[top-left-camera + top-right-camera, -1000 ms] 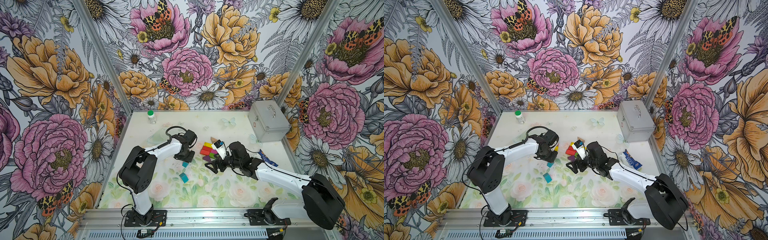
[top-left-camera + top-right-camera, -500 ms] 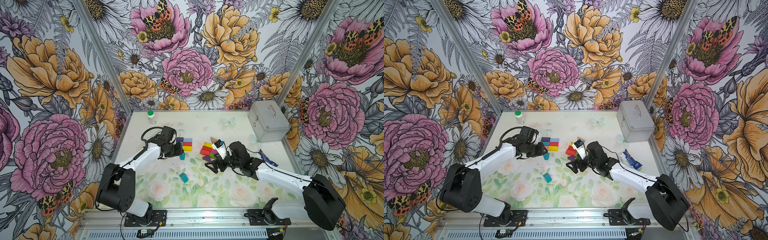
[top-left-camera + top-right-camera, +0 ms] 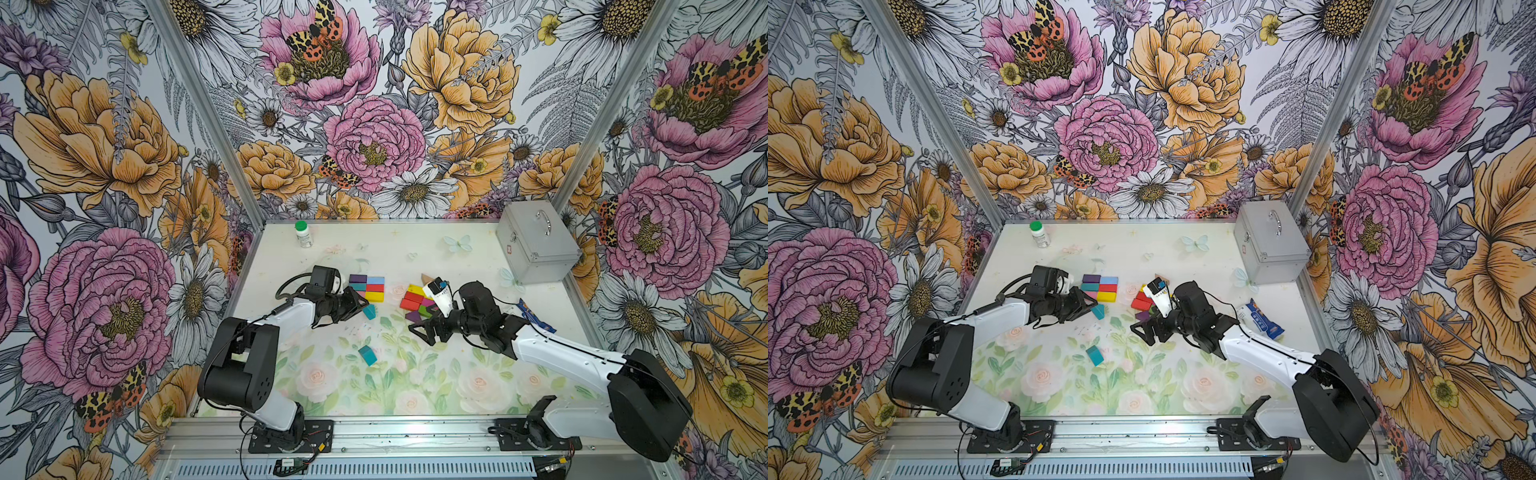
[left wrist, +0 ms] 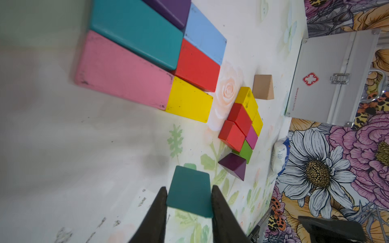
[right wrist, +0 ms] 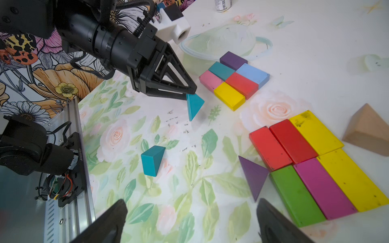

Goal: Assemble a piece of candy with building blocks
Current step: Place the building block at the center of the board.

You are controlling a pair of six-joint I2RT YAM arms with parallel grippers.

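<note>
Midway, left gripper (image 5: 191,93) clamps a teal triangle (image 5: 194,105) just beside the six-block rectangle (image 5: 233,80), likely next to butt against it; right gripper (image 5: 191,212) gapes empty.

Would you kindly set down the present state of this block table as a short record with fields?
Left pincer: shut on a teal triangle, near the six-brick rectangle
Right pincer: open, empty, hovering by the purple triangle
Six-brick rectangle: purple, light blue, teal, red, pink, yellow, laid flat and touching
Second group: two red, two yellow, magenta, green bricks, flat
Loose pieces: second teal triangle alone; tan triangle beside the second group
Other items: silver case, bottle, snack packet
</note>
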